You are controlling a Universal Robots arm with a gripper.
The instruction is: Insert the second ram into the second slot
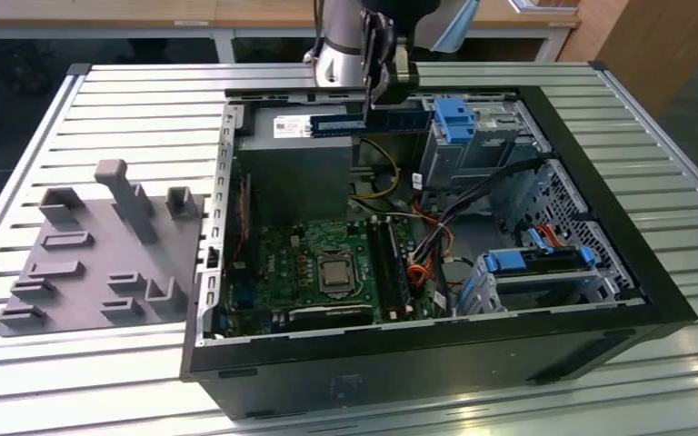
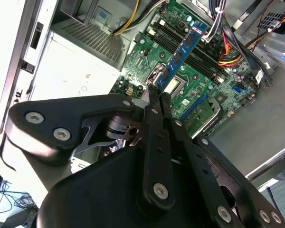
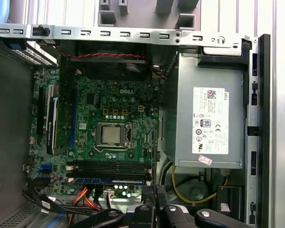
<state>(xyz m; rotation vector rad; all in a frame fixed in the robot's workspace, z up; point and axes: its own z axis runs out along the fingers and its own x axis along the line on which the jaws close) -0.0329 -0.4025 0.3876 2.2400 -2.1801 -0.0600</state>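
Ram (image 1: 339, 121) is aloft and not yet in the case (image 1: 446, 363). It hangs over the far end above the PSU (image 1: 288, 168), well apart from the slots (image 1: 385, 259).

Gripper (image 2: 154, 92) is pinching it. In the second wrist view the strip juts out from the fingertips, apparently held near its middle.

Step, as judged: carry phase, with insertion not begun.

Orientation in the exterior view: the long axis is level and runs along that view's left-right. The free ends point to the exterior view's left and right, and the chip face stands upright. The slots run near-far, so the strip appears to lie across them.

Seating would likely call for turning it parallel to the slots, centring it over the second slot, then descending squarely.
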